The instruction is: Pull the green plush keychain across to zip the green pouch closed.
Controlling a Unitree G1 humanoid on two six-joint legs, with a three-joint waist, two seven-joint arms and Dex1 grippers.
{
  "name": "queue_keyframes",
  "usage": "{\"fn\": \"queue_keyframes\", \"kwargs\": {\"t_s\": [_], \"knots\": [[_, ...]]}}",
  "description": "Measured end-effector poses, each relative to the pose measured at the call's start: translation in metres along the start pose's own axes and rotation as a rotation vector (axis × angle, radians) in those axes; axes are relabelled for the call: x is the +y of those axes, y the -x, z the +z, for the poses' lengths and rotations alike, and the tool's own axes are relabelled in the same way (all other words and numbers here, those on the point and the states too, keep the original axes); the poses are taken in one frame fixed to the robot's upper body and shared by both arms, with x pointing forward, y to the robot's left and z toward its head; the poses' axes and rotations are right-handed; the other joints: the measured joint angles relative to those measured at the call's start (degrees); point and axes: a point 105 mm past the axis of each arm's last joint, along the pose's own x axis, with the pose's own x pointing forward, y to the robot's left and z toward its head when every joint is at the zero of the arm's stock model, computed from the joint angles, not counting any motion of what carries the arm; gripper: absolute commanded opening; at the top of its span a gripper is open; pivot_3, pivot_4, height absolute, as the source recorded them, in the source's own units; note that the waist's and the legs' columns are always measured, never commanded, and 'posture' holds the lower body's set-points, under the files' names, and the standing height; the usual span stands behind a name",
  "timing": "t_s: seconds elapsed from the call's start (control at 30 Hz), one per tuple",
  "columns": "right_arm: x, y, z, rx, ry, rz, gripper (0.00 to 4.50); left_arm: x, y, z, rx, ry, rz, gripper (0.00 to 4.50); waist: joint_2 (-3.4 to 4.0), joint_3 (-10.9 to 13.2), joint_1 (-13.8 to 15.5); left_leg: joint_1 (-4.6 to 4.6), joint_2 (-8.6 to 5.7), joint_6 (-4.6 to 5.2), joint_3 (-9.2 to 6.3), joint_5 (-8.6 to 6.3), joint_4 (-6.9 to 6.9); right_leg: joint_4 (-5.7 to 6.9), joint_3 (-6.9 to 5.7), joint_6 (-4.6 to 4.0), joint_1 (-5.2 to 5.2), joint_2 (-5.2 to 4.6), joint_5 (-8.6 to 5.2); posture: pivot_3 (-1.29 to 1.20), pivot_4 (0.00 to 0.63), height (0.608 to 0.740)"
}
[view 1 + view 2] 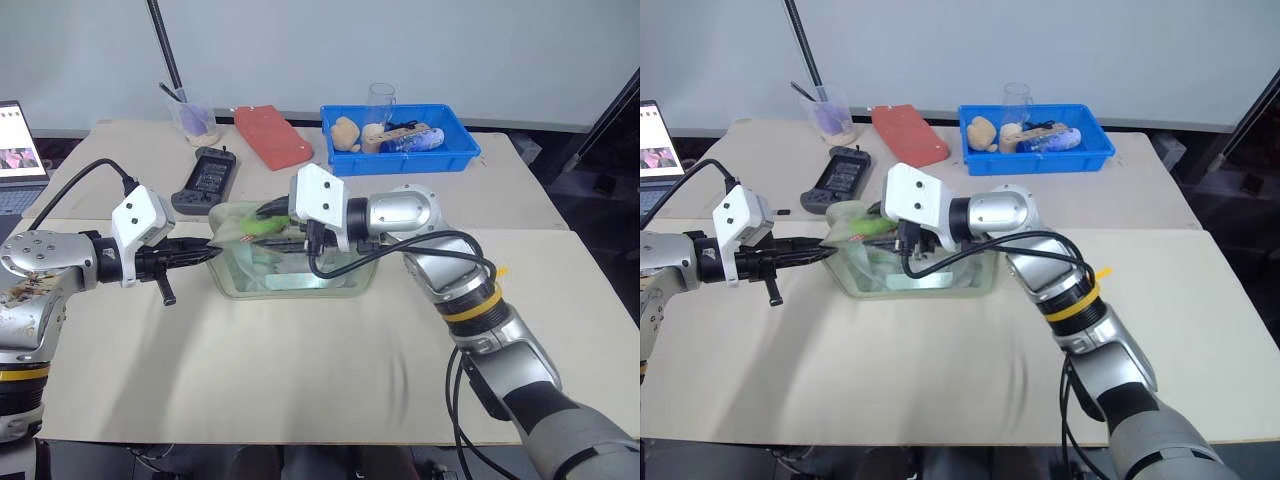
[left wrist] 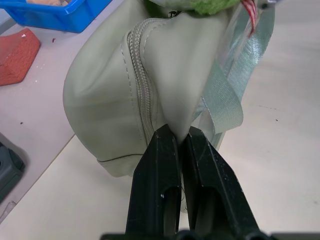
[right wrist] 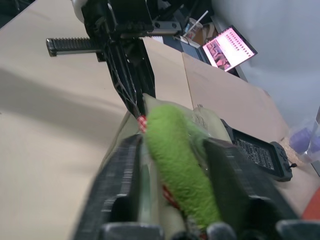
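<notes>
Two hands are working at the green pouch (image 1: 290, 262), which is sitting upright near the middle of the bench (image 1: 300, 380). The left hand (image 2: 176, 142) is pinching a fold of the pouch's end fabric just beside the zipper track, its two black fingers (image 2: 157, 170) pressed together on the cloth. The right hand (image 3: 172, 150) is reaching in over the pouch's top from the opposite end, its fingers standing on either side of the green plush keychain (image 3: 177, 160); the right wrist view is showing a finger close on each flank of the plush, but whether they are actually pressing it I cannot tell. The keychain is lying along the pouch's top, toward the end held by the left hand. Beyond the pouch, a dark handheld device (image 1: 205, 180), a red flat object (image 1: 272, 135) and a blue bin (image 1: 400, 140) holding tan plush toys (image 1: 346, 133) are sitting farther back. A clear cup (image 1: 195, 120) is standing past the device, and a laptop (image 1: 18, 150) is showing well off to the pouch's left.
</notes>
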Motion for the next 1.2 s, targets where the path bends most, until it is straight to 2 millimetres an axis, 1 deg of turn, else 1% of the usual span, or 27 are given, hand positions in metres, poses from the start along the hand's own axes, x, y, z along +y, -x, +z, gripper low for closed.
{"fn": "queue_keyframes", "kwargs": {"t_s": [0.07,0.1,0.27,0.37,0.47,0.53,0.6,0.63,0.83,0.9,0.97,1.03,1.07,1.13,1.2], "knots": [[-0.001,0.000,0.002,-0.015,-0.018,-0.004,0.21,-0.001,0.000,-0.001,0.001,0.001,-0.001,0.00,0.00,0.0,0.0,0.00,0.00,0.00,0.00,0.00,0.00,0.00,0.00,0.00,0.00,0.00,0.00,0.00,0.150,0.740],[-0.003,0.002,0.004,-0.030,-0.039,-0.008,0.04,-0.001,0.000,-0.001,0.001,0.001,-0.002,0.00,0.00,0.0,0.1,0.00,0.00,0.00,0.00,0.00,0.00,0.00,0.00,0.00,0.00,0.00,0.00,0.00,0.150,0.740],[-0.017,0.016,0.012,-0.087,-0.162,-0.059,0.04,-0.001,0.001,-0.002,0.004,-0.001,-0.005,0.00,0.00,0.0,0.1,0.00,0.00,-0.01,0.00,0.00,0.00,0.01,0.00,-0.01,0.00,-0.01,0.01,0.00,0.150,0.740],[-0.031,0.035,0.013,-0.073,-0.184,-0.118,0.04,0.000,0.002,-0.002,0.004,-0.007,-0.004,0.00,0.00,0.0,0.1,0.00,0.00,-0.01,0.00,0.00,0.00,0.00,0.00,-0.01,0.00,-0.01,0.00,0.00,0.150,0.740],[-0.038,0.056,-0.001,-0.003,-0.183,-0.174,0.04,0.001,0.002,-0.003,0.002,-0.007,0.001,0.00,0.00,0.0,0.1,-0.01,-0.01,-0.01,0.01,0.00,-0.01,-0.03,0.00,-0.01,0.00,-0.02,0.00,0.00,0.150,0.740],[-0.040,0.074,-0.018,0.063,-0.201,-0.221,0.04,0.002,0.004,-0.004,0.008,-0.012,0.007,0.00,0.00,0.0,0.1,-0.02,-0.01,-0.01,0.02,0.00,-0.01,-0.04,0.00,-0.01,-0.01,-0.03,0.00,0.00,0.150,0.740],[-0.042,0.090,-0.030,0.112,-0.213,-0.261,0.04,0.005,0.007,-0.006,0.019,-0.010,0.018,0.00,0.00,0.0,0.0,-0.03,-0.01,-0.01,0.02,0.00,-0.03,-0.04,0.01,-0.01,-0.04,-0.02,0.00,0.00,0.150,0.740],[-0.043,0.101,-0.036,0.140,-0.216,-0.287,0.04,0.006,0.010,-0.008,0.025,-0.006,0.027,0.00,0.00,0.0,-0.1,-0.02,0.00,0.00,0.03,0.00,-0.04,-0.04,0.01,-0.02,-0.06,-0.02,0.00,0.00,0.150,0.740],[-0.048,0.143,-0.054,0.241,-0.238,-0.403,0.04,0.014,0.017,-0.014,0.044,-0.006,0.061,0.00,0.00,0.0,-0.5,-0.02,0.01,0.00,0.05,0.00,-0.09,-0.01,0.05,-0.06,-0.14,0.00,-0.02,0.00,0.150,0.740],[-0.048,0.148,-0.056,0.257,-0.241,-0.420,0.04,0.015,0.017,-0.014,0.041,-0.009,0.061,0.00,0.00,0.0,-0.5,-0.02,0.01,0.00,0.07,0.00,-0.09,-0.01,0.06,-0.05,-0.14,0.00,-0.02,0.00,0.150,0.740],[-0.045,0.150,-0.061,0.264,-0.251,-0.436,0.04,0.016,0.017,-0.014,0.040,-0.007,0.063,0.00,0.00,0.0,-0.4,-0.02,0.01,0.00,0.06,0.00,-0.09,-0.01,0.06,-0.05,-0.14,0.00,-0.02,0.00,0.150,0.740],[-0.038,0.152,-0.071,0.279,-0.292,-0.445,0.04,0.018,0.017,-0.015,0.041,-0.001,0.067,0.00,0.00,0.0,-0.2,-0.03,0.00,0.00,0.07,0.00,-0.08,-0.01,0.06,-0.05,-0.13,-0.01,-0.03,0.00,0.150,0.740],[-0.030,0.151,-0.078,0.284,-0.326,-0.442,0.04,0.019,0.017,-0.015,0.042,0.000,0.070,0.00,-0.02,0.0,-0.1,-0.03,0.00,0.00,0.06,0.00,-0.08,-0.02,0.06,-0.04,-0.11,-0.01,-0.03,0.00,0.150,0.740],[-0.012,0.143,-0.093,0.275,-0.405,-0.431,0.04,0.021,0.017,-0.016,0.045,0.003,0.074,0.00,-0.02,0.0,-0.1,-0.03,0.00,0.00,0.06,0.00,-0.07,-0.01,0.07,-0.04,-0.11,0.00,-0.03,0.00,0.150,0.740],[0.015,0.124,-0.112,0.253,-0.526,-0.401,0.04,0.021,0.015,-0.014,0.047,-0.004,0.070,0.00,-0.02,0.0,-0.2,-0.03,0.00,0.00,0.05,0.01,-0.07,0.01,0.08,-0.04,-0.11,0.02,-0.02,0.00,0.150,0.740]]}}
